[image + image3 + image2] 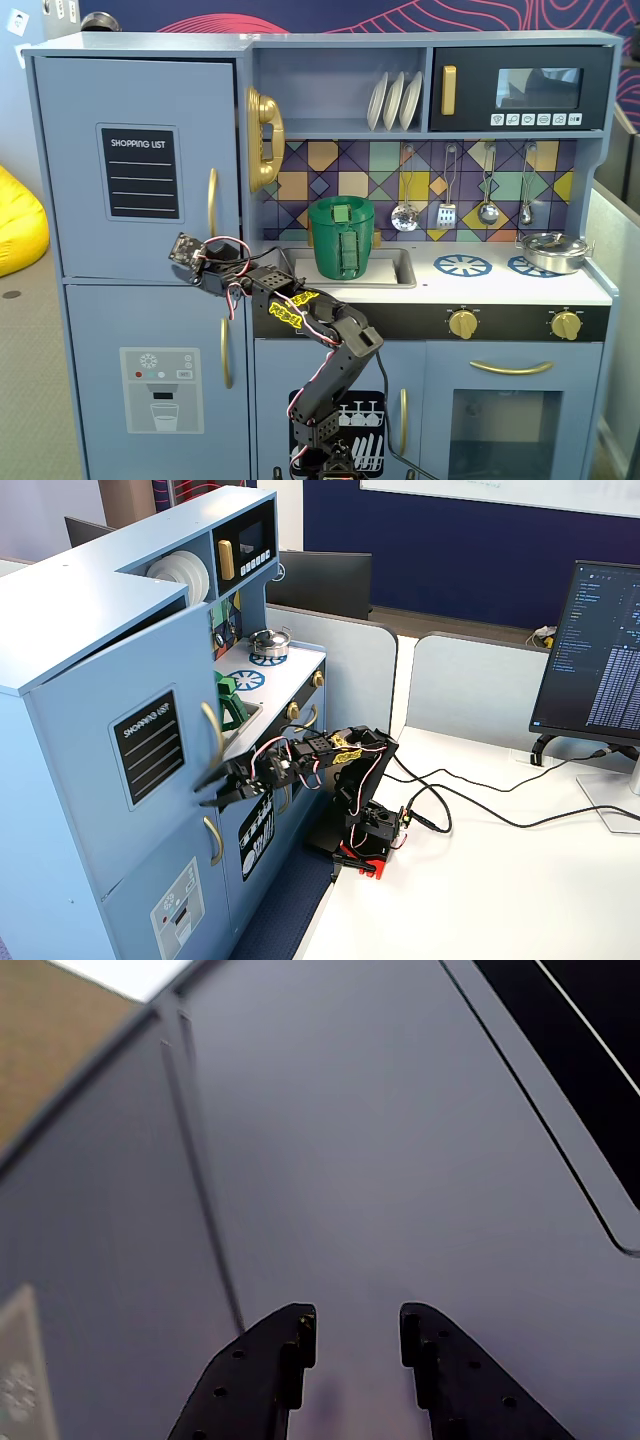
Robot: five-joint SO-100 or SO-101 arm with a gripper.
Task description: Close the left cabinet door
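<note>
Mid-push: jaws narrowly parted, empty, pressed up near the lower face of the left cabinet door (120, 730), standing slightly ajar at top left. Next, probably pushing straight inward until flush.

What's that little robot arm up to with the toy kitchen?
The small black arm has its gripper against the upper blue door, the one with the shopping list chalkboard and gold handle. In a fixed view from the side, that door stands slightly ajar at the top. The gripper is open and holds nothing; it seems to be pushing the door shut.
</note>
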